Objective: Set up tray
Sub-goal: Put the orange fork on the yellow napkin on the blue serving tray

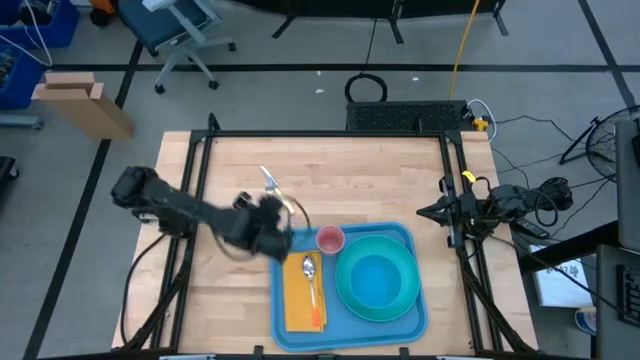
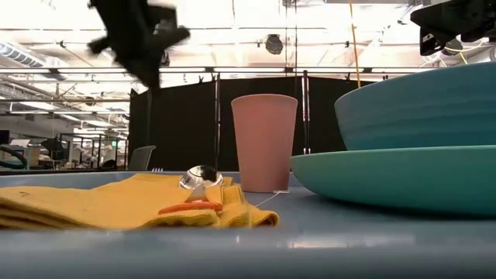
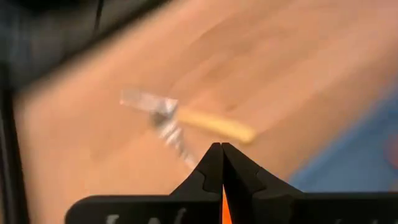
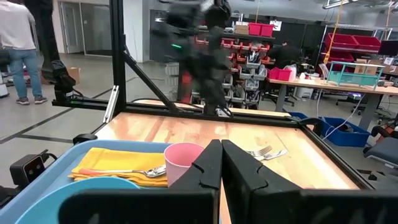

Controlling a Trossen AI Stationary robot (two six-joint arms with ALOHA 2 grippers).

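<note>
The blue tray [image 1: 410, 240] lies at the table's near middle. On it are a yellow folded napkin [image 1: 300, 300] with an orange-handled spoon [image 1: 312, 280], a pink cup [image 1: 330, 240] and a teal bowl on a teal plate [image 1: 377, 280]. A knife [image 3: 205, 121] and a fork [image 3: 174, 134] lie on the bare wood beyond the tray's far left corner. My left gripper [image 1: 275, 222] is shut and empty, raised above the table between these utensils and the tray. My right gripper [image 4: 221, 146] is shut and empty at the table's right edge.
A black frame [image 1: 330, 133] runs along the table's far and side edges. Bare wood [image 1: 390, 175] lies between the tray and the far edge. Beyond the table, a person [image 4: 22, 50] stands in the room.
</note>
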